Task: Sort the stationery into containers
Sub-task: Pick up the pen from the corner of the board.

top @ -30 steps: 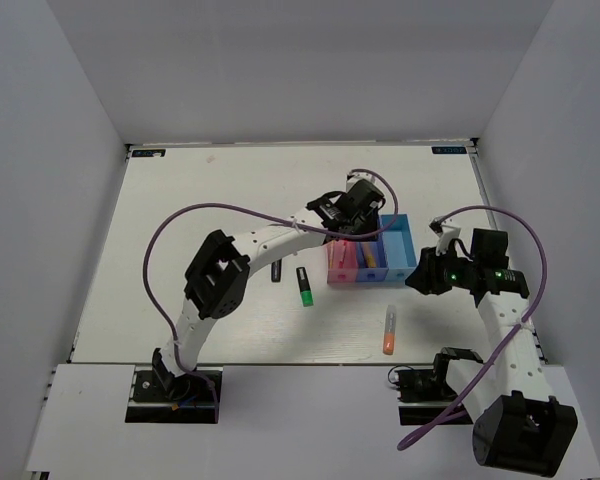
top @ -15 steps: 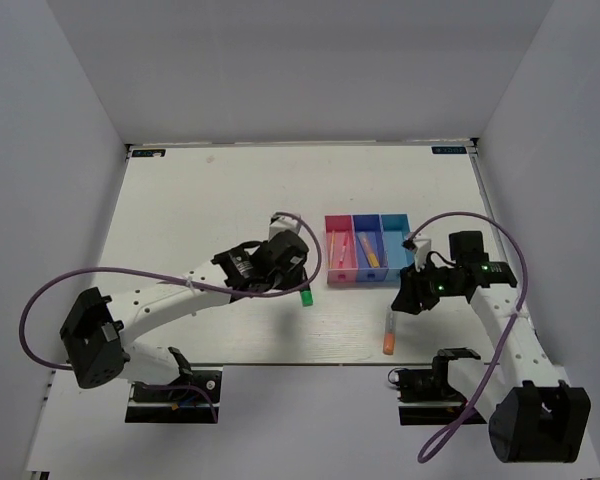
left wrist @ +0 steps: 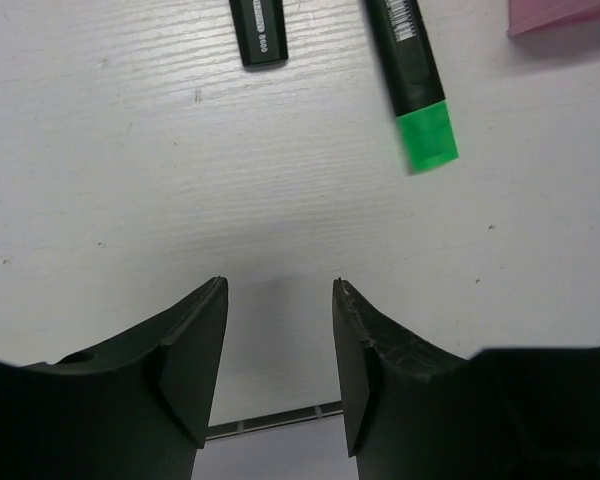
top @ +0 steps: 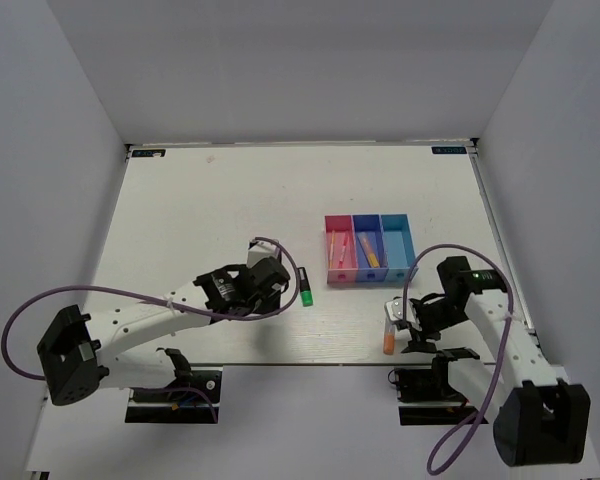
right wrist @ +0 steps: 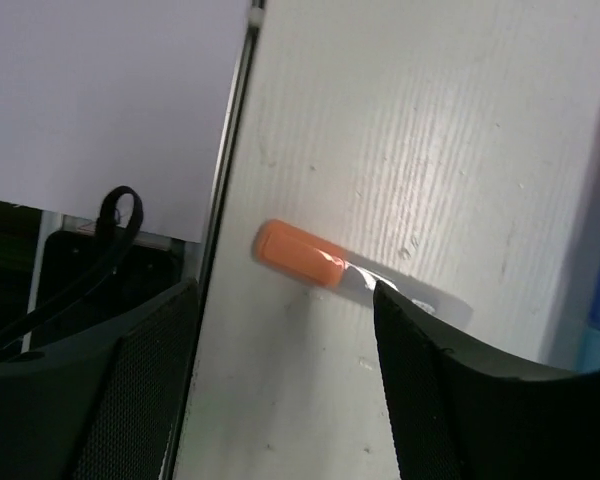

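The three joined bins stand right of centre: pink (top: 339, 258), dark blue (top: 367, 255), light blue (top: 397, 250). Thin pens lie in the pink and dark blue ones. A black marker with a green cap (top: 304, 287) lies left of the bins and also shows in the left wrist view (left wrist: 412, 75). Next to it, that view shows a second black marker's end (left wrist: 258, 30). My left gripper (top: 278, 292) (left wrist: 278, 290) is open and empty just short of both. The grey-orange marker (top: 388, 343) (right wrist: 300, 253) lies near the front edge. My right gripper (top: 398, 325) (right wrist: 285, 300) is open, its fingers still above this marker.
The table's front edge (right wrist: 235, 110) runs close beside the grey-orange marker. A corner of the pink bin (left wrist: 565, 12) shows at the top right of the left wrist view. White walls enclose the table on three sides.
My left arm has pulled back from above the bins to the table beside the black markers. My right gripper has moved forward and down over the grey-orange marker.
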Controlling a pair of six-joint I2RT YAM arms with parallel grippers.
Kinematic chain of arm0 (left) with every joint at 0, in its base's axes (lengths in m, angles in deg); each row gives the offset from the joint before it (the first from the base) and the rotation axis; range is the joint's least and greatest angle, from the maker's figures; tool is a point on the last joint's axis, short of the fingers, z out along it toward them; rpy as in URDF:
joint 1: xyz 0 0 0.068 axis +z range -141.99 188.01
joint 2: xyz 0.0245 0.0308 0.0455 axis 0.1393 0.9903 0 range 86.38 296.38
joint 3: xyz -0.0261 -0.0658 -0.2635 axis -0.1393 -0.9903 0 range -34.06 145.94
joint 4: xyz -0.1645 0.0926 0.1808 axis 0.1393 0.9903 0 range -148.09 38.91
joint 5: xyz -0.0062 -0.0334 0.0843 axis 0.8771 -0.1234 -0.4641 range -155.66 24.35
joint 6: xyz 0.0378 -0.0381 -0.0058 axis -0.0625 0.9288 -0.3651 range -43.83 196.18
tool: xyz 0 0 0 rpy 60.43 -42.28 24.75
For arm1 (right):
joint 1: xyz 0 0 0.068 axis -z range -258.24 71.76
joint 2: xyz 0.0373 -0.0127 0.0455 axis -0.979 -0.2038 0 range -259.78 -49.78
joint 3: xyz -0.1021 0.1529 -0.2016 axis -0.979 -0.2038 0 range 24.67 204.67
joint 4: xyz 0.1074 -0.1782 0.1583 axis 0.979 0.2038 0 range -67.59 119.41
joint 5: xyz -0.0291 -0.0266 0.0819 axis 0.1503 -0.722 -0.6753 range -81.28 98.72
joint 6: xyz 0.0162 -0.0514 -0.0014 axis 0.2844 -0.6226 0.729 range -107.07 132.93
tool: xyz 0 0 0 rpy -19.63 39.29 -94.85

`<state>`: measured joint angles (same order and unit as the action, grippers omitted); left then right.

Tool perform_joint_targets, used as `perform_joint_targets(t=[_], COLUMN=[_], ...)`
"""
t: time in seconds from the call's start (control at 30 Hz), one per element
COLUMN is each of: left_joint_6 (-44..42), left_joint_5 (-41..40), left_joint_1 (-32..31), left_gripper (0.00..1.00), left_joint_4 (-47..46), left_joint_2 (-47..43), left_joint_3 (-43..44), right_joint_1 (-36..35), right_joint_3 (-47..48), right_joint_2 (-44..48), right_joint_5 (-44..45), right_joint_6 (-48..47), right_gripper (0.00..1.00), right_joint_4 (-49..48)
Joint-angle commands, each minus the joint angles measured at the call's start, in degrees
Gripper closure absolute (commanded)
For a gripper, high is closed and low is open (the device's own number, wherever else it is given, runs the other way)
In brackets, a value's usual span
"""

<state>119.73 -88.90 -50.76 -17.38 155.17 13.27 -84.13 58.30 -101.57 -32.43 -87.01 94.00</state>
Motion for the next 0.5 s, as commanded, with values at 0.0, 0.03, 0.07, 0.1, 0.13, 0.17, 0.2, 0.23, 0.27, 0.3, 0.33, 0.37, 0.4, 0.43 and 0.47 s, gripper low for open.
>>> perform_joint_targets(t=[0.0, 0.03, 0.07, 0.1, 0.13, 0.17, 0.2, 0.23, 0.27, 0.3, 0.33, 0.37, 0.4, 0.43, 0.47], left_joint_6=[1.0, 0.9, 0.9, 1.1, 1.4, 1.6, 1.7, 1.9, 2.2, 2.5, 2.5, 2.6, 2.8, 2.9, 2.9], left_joint_5=[-2.0, -2.2, -2.2, -2.9, -2.9, -2.9, -3.2, -3.2, -3.1, -3.1, -3.1, -3.1, -3.2, -3.4, -3.3], left_joint_1=[-0.4, -0.4, -0.5, -0.6, -0.7, -0.8, -0.7, -0.7, -0.7, -0.7, -0.8, -0.8, -0.8, -0.8, -0.8], left_gripper=[0.43, 0.43, 0.43, 0.43, 0.43, 0.43, 0.43, 0.43, 0.43, 0.43, 0.43, 0.43, 0.43, 0.43, 0.43], left_joint_4=[2.0, 2.1, 2.3, 2.6, 2.5, 2.9, 2.8, 2.8, 2.8, 2.7, 2.8, 3.0, 3.0, 3.1, 3.1], left_joint_2=[-2.0, -2.1, -2.4, -2.8, -3.1, -3.5, -4.0, -4.4, -4.6, -5.2, -5.5, -5.8, -6.3, -6.3, -6.5], left_joint_3=[-2.2, -2.4, -2.8, -3.2, -3.7, -4.0, -4.3, -5.4, -5.8, -6.1, -7.0, -7.1, -7.4, -7.8, -8.0], right_joint_1=[0.1, 0.2, 0.0, 0.2, -0.1, -0.3, -0.3, 0.1, 0.1, 0.2, 0.3, 0.2, 0.1, -0.2, -0.3], right_joint_3=[3.6, 4.6, 4.8, 5.4, 5.7, 6.1, 7.9, 8.6, 9.1, 9.2, 9.0, 9.2, 10.0, 10.9, 11.2], right_joint_2=[-5.9, -8.0, -8.8, -9.5, -10.8, -11.8, -13.9, -15.9, -17.5, -17.8, -18.2, -18.4, -19.1, -20.1, -20.6], right_joint_5=[4.1, 3.9, 3.6, 3.4, 3.1, 4.8, 5.8, 6.8, 10.0, 10.6, 10.8, 9.8, 9.0, 7.9, 7.9], right_joint_6=[-42.7, -50.9, -53.5, -54.9, -58.5, -60.1, -61.7, -68.2, -70.2, -73.1, -74.6, -75.2, -76.4, -77.1, -77.3], right_gripper=[0.27, 0.27, 0.27, 0.27, 0.27, 0.27, 0.28, 0.28, 0.3, 0.3, 0.3, 0.3, 0.3, 0.3, 0.3], right_joint_4=[5.9, 6.2, 6.1, 5.0, 4.9, 5.2, 6.0, 8.3, 8.5, 8.3, 6.1, 5.4, 5.1, 5.5, 5.4])
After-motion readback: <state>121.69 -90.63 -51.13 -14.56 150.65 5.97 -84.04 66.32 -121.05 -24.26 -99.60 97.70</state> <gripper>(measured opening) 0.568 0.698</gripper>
